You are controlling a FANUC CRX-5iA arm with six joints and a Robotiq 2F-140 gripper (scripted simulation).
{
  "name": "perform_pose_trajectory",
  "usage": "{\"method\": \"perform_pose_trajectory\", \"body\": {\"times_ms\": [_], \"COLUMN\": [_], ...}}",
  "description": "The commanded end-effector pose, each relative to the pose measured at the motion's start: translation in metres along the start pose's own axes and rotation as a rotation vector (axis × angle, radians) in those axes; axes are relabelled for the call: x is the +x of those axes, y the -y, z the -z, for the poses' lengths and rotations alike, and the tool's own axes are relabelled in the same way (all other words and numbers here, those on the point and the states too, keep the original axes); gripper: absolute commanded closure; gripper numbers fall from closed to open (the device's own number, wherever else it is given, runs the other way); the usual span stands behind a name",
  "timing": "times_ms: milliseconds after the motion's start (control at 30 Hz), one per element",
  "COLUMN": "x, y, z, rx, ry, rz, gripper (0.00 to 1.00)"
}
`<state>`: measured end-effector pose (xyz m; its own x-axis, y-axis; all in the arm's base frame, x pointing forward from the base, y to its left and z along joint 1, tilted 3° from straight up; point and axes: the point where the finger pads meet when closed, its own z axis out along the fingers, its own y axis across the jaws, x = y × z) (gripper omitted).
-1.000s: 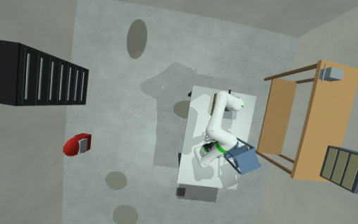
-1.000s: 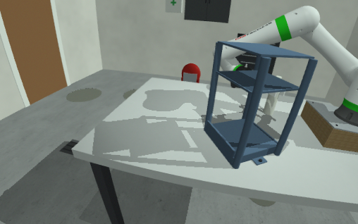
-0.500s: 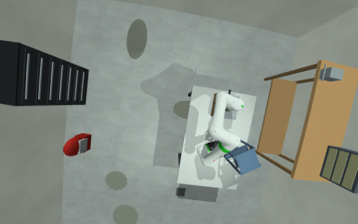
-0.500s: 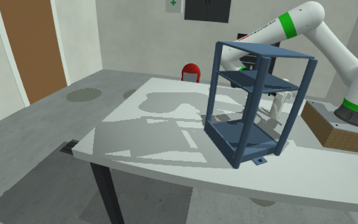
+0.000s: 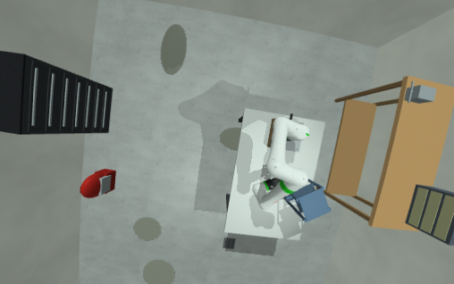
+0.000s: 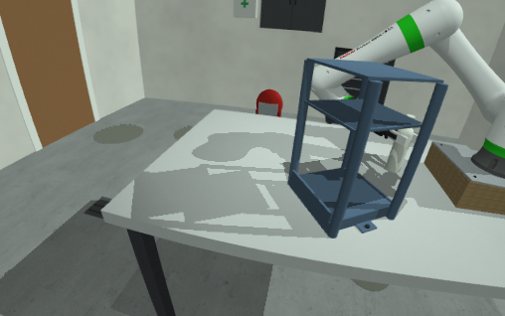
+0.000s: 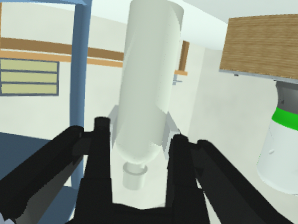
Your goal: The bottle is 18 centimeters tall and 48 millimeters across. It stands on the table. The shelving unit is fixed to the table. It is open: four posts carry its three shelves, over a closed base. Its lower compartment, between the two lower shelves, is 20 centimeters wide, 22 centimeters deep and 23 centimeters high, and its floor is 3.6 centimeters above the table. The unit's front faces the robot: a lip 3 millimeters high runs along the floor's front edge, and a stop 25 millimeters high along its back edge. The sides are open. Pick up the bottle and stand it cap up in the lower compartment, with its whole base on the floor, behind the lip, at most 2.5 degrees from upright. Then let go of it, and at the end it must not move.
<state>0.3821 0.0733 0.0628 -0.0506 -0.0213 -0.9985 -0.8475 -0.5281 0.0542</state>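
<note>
Outside the shelving unit (image 5: pixel 315 205) (image 6: pixel 385 71) (image 7: pixel 78 100), on the side towards the wooden block (image 5: pixel 271 130) (image 6: pixel 479 197) (image 7: pixel 260 42) under the arm (image 5: pixel 278 145) (image 6: pixel 383 41) (image 7: pixel 281 157), the pale bottle (image 6: pixel 396 158) (image 7: pixel 149 75) is clamped in the gripper (image 6: pixel 401 141) (image 7: pixel 140 118). Its light pads (image 7: pixel 172 132) press on the bottle from opposite sides, near the shoulder, and the cap (image 7: pixel 134 177) reaches back between the dark fingers, towards the palm. In the exterior view the bottle leans, its lower end slanting towards the wooden block; whether its base touches the table (image 5: pixel 313 134) (image 6: pixel 437 243) cannot be made out. From above, the arm bends over the table, its far end beside the unit, and the bottle cannot be picked out there. The unit is blue, with four square posts, and a small bolted tab (image 6: pixel 367 227) shows at its foot. Nothing stands in the lower compartment, whose floor (image 6: pixel 343 189) lies partly in shadow. One post rises to the left of the bottle in the wrist view, apart from the fingers. Beyond the table, a red object (image 5: pixel 92 185) (image 6: pixel 268 101) with a grey panel is on the room's floor, and a long wooden bench (image 5: pixel 404 165) stands on the unit's other side.

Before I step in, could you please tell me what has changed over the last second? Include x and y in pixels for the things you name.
The bottle (image 6: pixel 396 158) (image 7: pixel 150 75) and the gripper (image 5: pixel 271 184) (image 6: pixel 399 137) (image 7: pixel 140 118) have shifted together toward the wooden block (image 5: pixel 271 134) (image 6: pixel 479 199) (image 7: pixel 260 45) under the robot. The gripper is now closed on the bottle, which leans. The shelving unit (image 5: pixel 316 205) (image 6: pixel 354 164) (image 7: pixel 79 100) stayed put.
</note>
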Motion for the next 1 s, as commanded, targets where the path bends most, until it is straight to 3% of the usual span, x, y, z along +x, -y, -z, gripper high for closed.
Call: {"method": "perform_pose_trajectory", "body": {"times_ms": [0, 767, 967], "x": [-0.0001, -0.0001, -0.0001], "y": [0.0001, 0.0001, 0.0001], "z": [-0.0054, -0.0142, -0.0144], "rx": [0.000, 0.001, 0.037], "ry": [0.000, 0.000, 0.000], "rz": [0.000, 0.000, 0.001], "gripper": [1.00, 1.00, 1.00]}}
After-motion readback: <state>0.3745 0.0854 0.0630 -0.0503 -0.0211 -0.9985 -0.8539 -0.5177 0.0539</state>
